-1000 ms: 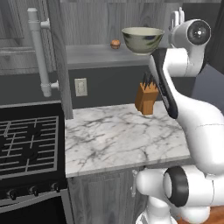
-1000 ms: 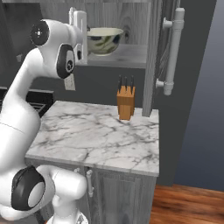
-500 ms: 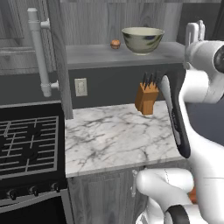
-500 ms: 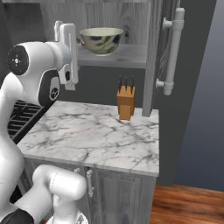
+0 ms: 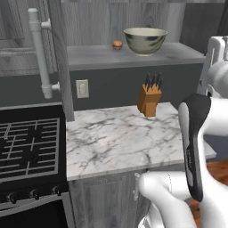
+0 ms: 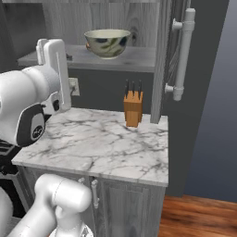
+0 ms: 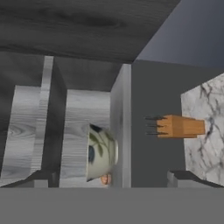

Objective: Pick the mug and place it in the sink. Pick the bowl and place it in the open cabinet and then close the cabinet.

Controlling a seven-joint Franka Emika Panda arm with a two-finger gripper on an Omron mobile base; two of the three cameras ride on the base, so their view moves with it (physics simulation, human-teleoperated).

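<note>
Fingers [image 7: 111,179] first: they're spread wide with nothing between them, pulled back on the tabletop side of the shelf. The white marbled tabletop [image 5: 116,142] with its wooden knife block [image 5: 150,100] sits below. Further in, the large cream-green bowl with the olive inside [image 5: 145,40] already rests on the grey cabinet shelf [image 5: 89,55], straight ahead of the hand. So I'd say what's left is the grey wood-grain door with the long bar handle [image 6: 183,53], standing open off to the right.

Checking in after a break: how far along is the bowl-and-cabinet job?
Done: the bowl sits on the open cabinet shelf. In hand: nothing; the pincer is open and empty, clear of the bowl. Left: closing the doors, one by its bar handle. The mug step can't be judged here.
</note>
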